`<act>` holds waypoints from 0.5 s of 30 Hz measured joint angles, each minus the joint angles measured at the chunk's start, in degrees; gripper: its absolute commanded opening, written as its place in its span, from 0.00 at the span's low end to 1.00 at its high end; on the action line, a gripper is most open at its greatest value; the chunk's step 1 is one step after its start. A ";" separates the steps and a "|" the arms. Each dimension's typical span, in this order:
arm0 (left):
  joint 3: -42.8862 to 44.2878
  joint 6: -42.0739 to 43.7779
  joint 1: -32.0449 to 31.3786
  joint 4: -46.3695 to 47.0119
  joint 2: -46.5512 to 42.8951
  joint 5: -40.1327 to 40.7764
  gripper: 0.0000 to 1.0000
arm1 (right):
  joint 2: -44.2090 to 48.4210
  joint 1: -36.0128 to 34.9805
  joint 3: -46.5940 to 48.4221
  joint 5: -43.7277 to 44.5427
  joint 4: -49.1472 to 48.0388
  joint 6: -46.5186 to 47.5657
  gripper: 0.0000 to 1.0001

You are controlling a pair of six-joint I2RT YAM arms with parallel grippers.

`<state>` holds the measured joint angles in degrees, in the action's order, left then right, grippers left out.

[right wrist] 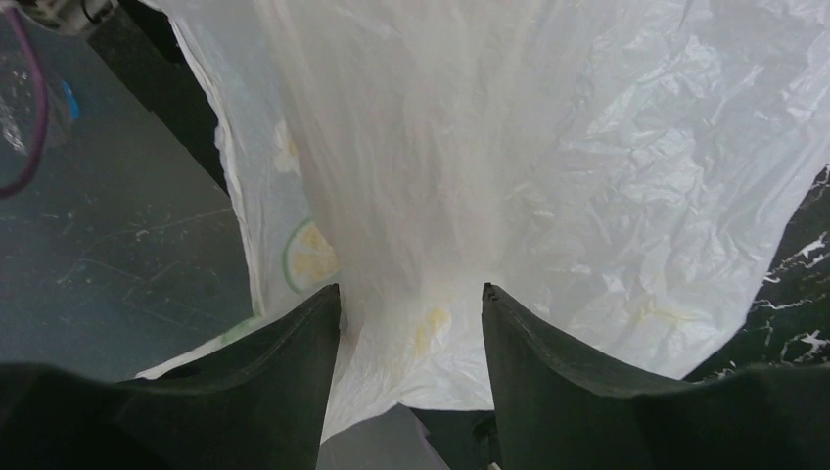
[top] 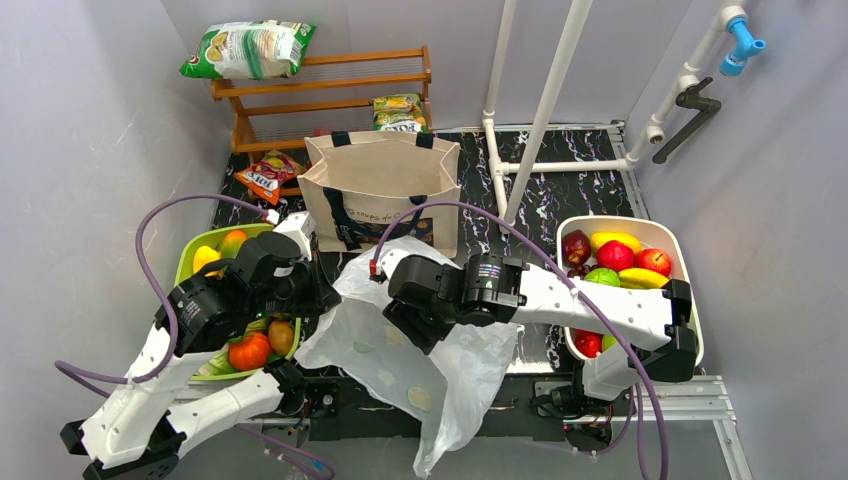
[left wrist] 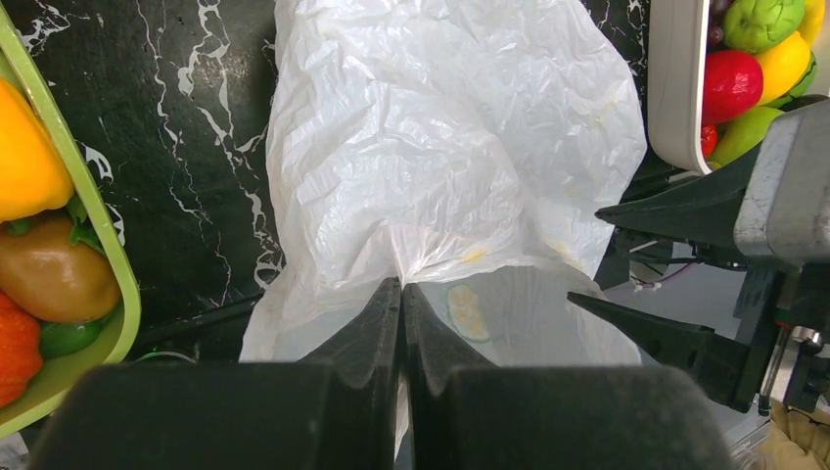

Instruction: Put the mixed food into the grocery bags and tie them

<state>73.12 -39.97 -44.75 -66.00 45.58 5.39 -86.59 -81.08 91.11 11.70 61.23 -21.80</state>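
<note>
While my left gripper [left wrist: 402, 294] clamped the bag [left wrist: 440, 137] at mid-frame, my right gripper [right wrist: 411, 308] straddled it with jaws parted, gripping nothing; the bag ran lengthwise toward the bottom edge.

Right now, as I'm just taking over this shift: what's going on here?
Both arms are on the white plastic bag. The left gripper is pinched shut on its film; the right gripper is open around a fold. The fruit sits in the green tray and white tray; the canvas tote stands behind.
</note>
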 measured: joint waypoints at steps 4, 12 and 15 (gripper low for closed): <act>0.00 -0.59 0.00 0.00 0.00 0.13 0.00 | 0.09 -0.02 -1.20 -0.52 -2.99 -2.08 0.64; 0.00 -1.86 0.00 0.00 0.00 0.59 0.00 | -0.94 -1.09 -1.64 0.50 -4.79 -3.13 0.65; 0.00 -2.32 0.00 0.00 -0.04 1.01 0.00 | -2.49 -1.95 -1.20 1.64 -4.85 -3.48 0.65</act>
<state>73.12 -42.28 -44.75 -66.00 45.54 6.39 -89.08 -83.02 89.91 13.34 56.38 -25.28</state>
